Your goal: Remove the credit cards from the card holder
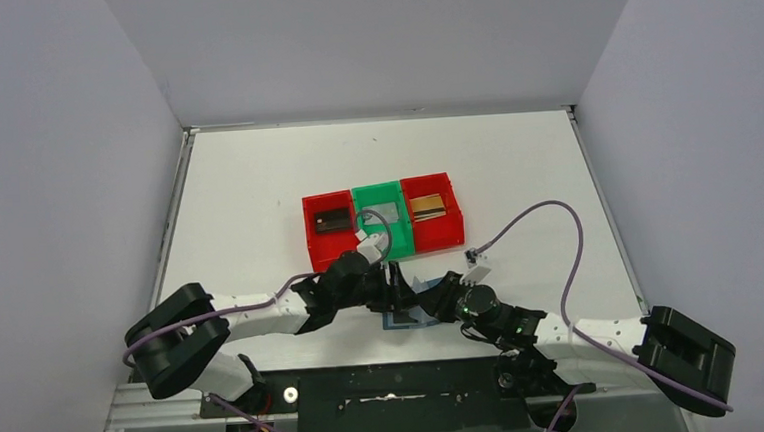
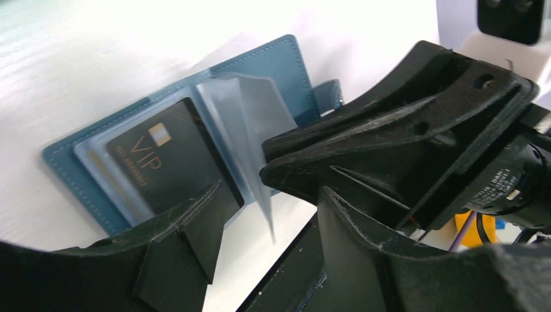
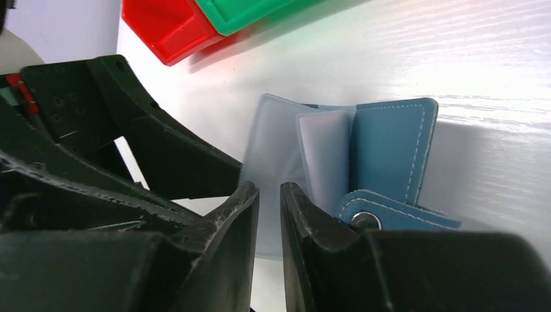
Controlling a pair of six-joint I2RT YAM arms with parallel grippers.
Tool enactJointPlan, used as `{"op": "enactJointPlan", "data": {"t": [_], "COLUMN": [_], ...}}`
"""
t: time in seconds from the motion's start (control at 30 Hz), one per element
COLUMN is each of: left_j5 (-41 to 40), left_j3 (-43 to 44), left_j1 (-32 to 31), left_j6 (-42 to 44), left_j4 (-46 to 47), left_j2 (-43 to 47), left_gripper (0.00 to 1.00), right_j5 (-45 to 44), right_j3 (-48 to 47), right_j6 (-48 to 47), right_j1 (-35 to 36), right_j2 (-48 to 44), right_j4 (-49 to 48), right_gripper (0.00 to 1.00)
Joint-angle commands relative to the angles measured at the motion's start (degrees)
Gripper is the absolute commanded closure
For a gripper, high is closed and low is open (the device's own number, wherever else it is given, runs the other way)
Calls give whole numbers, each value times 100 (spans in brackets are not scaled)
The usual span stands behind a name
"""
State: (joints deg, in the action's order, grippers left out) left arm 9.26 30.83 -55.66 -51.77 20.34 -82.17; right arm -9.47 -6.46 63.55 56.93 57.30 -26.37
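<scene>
One black "VIP" card (image 2: 170, 170) sits in the card holder (image 2: 281, 62); left gripper (image 2: 269, 192) spread, right gripper (image 3: 269, 190) narrowly parted.

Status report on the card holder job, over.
Left gripper open beside black card, sleeved in open card holder. Right gripper narrow at clear sleeve, grip unclear. Bins behind, not obstructing.
</scene>
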Motion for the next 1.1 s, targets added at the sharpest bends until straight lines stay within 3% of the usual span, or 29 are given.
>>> {"op": "enactJointPlan", "data": {"t": [0.0,0.27,0.47,0.6,0.87,1.07], "left_j5": [523,887,851,740,526,259], "left_j3": [330,651,963,1064,1657,1677], "left_j1": [-77,-172,-277,-299,-464,-481], "left_j6": [174,204,186,30,49,119], "left_j4": [849,1131,1191,1199,521,299], "left_j2": [-210,-822,-1199,-1615,-2285,-1950], "left_gripper": [48,57,58,58,62,62], "right_j5": [-437,-1070,-1697,-2178,-2461,-2512], "right_j3": [-89,-616,-822,-1087,-1329,-1497], "right_j6": [187,690,973,1385,1400,1252], "right_j1": [-59,-128,-154,-173,-175,-174], "right_j2": [-207,-641,-1168,-1326,-1729,-1840], "right_j4": [245,2285,3418,4563,5163,5365], "right_gripper": [77,69,60,59,61,63]}}
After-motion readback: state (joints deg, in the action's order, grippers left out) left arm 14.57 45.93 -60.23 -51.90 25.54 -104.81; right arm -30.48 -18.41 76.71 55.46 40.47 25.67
